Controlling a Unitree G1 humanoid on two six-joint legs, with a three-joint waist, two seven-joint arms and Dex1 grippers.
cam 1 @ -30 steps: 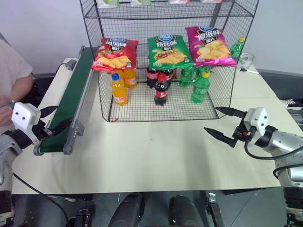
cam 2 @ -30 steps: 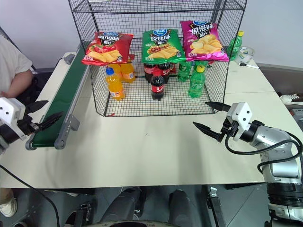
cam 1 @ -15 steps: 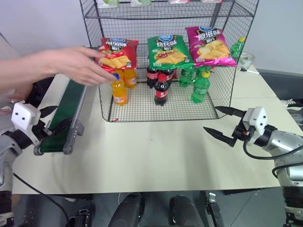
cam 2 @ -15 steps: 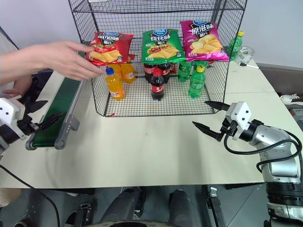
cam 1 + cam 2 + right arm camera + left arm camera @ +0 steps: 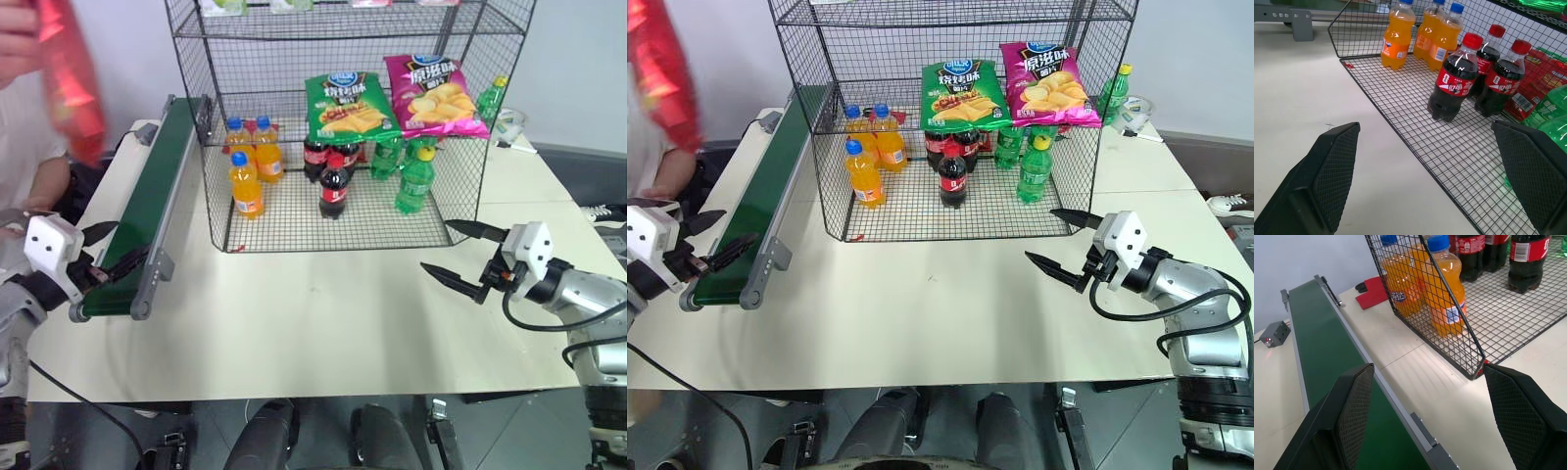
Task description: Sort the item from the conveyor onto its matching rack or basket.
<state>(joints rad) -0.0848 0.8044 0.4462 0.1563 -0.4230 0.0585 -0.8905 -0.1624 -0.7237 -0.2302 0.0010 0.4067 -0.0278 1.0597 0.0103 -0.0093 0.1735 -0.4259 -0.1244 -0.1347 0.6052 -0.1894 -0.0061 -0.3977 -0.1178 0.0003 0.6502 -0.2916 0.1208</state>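
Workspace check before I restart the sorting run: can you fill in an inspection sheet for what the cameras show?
Surface: cream table, bare in front of the rack.
Job's things: red chip bag held up by a person's hand, blurred, above the conveyor's left side; belt bare; black wire rack at the table's back.
Clutter: green chip bag and pink chip bag on the rack's shelf; orange, cola and green bottles beneath.
End effectors: left end effector open at the conveyor's near end; right end effector open above the table; both empty.
Cables: black cable on the right arm.
Surroundings: pale wall.
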